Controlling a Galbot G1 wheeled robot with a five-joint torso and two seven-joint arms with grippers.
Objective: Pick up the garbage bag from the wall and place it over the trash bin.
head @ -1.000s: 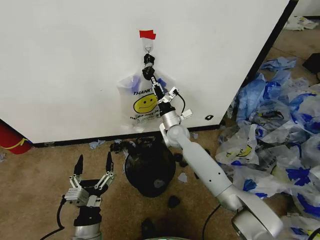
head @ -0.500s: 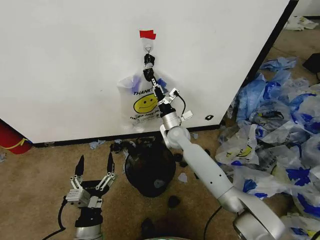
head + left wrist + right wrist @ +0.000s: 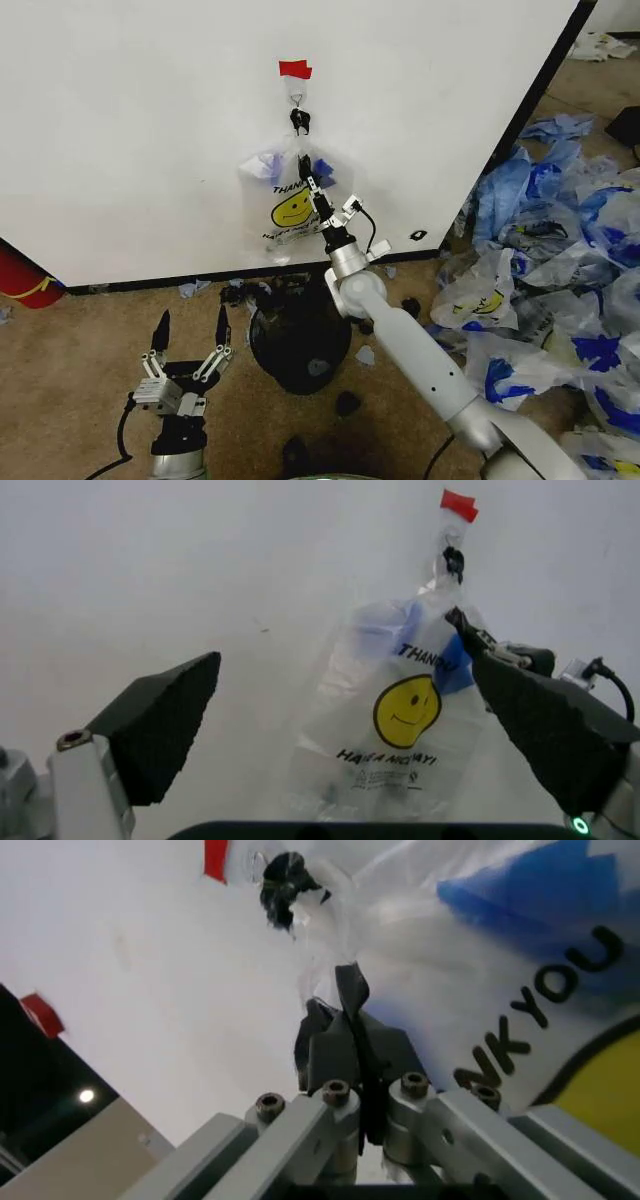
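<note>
Our right gripper (image 3: 306, 167) has its fingers pressed together, pinching the thin translucent white smiley-face garbage bag (image 3: 287, 205), which hangs on the far white wall panel (image 3: 140, 120). The small round black trash bin (image 3: 298, 338) waits uncovered below. Our left gripper (image 3: 187, 332) idles near left, fingers spread.

Garbage bag (image 3: 290, 200): thin, translucent white plastic; yellow smiley face, black "THANK YOU" lettering, blue patches near top; hanging flat against the wall, upper centre of frame, handles gathered up at the hook.
Wall (image 3: 150, 130): large plain white panel, black trim along lower and right edges; fills upper left and centre of frame.
Red tape (image 3: 295, 69): small piece stuck just above the hook.
Hook (image 3: 297, 97): small, metal, just below the tape.
Trash bin (image 3: 298, 342): small, round, black; upright on the floor, lower centre of frame, directly below the bag, near the wall's base.
</note>
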